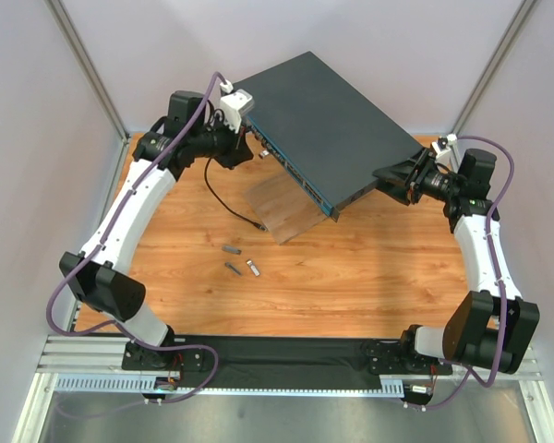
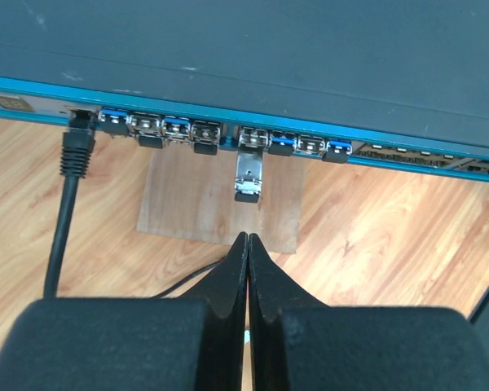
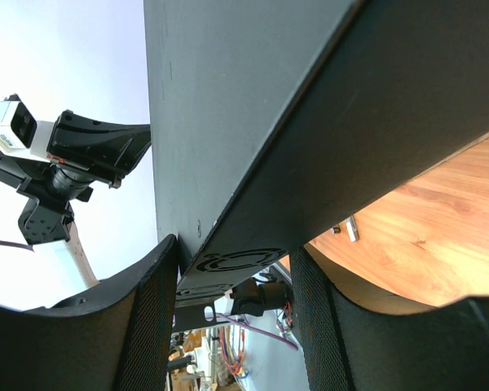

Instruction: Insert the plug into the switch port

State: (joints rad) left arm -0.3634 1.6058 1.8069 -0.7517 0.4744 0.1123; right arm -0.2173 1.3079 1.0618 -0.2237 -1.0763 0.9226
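The left arm [image 1: 134,198] rose from its base along the left side, and its wrist pointed to the right. The left gripper [image 2: 246,240] was fully closed, both fingers [image 2: 228,277] pressed together with nothing between them. The right arm [image 1: 485,258] rose along the right side, its wrist turned to the left. The right gripper [image 3: 232,265] was clamped on the edge of the switch [image 3: 253,122], one finger on each face.
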